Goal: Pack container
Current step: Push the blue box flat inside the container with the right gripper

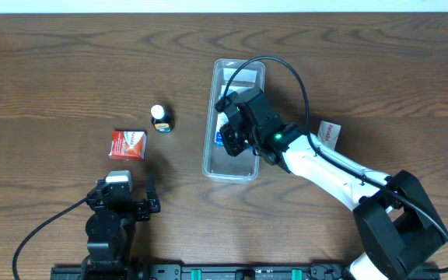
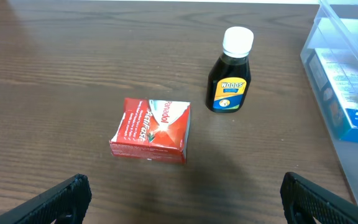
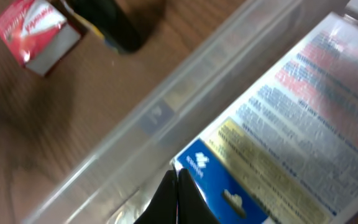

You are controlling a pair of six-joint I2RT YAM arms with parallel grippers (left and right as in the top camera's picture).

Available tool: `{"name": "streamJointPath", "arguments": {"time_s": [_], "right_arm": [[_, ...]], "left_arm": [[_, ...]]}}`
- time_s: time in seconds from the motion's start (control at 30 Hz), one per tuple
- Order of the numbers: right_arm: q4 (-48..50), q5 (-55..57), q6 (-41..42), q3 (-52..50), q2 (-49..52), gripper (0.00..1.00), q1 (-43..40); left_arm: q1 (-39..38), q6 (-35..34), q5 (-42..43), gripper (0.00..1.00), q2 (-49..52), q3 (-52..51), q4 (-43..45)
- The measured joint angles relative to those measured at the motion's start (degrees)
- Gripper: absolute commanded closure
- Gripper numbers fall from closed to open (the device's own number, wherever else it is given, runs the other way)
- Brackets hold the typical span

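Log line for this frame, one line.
right hand shut over blue-and-white carton in clear plastic tray | left hand open, empty | red cardboard box, dark white-capped bottle outside tray

Sits with the left arm [image 1: 106,227] folded back at the near left, pointing far. Spreads the left hand [image 2: 185,180] to its widest, both dark fingers [image 2: 61,199] low at the near corners of the wrist view. Reaches with the right arm [image 1: 333,167] from the near right toward the far left, white forearm stretched out. Pinches the right hand [image 3: 176,180] fully closed, fingertips [image 3: 165,196] pressed together, tilted downward.
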Motion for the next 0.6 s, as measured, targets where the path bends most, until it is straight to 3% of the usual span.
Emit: {"name": "streamJointPath", "arguments": {"time_s": [0.6], "right_arm": [[-0.1,-4.5,-7.8,0.0,5.0,0.99,0.2]], "left_arm": [[0.0,0.0,0.0,0.02,0.0,0.0,0.0]]}}
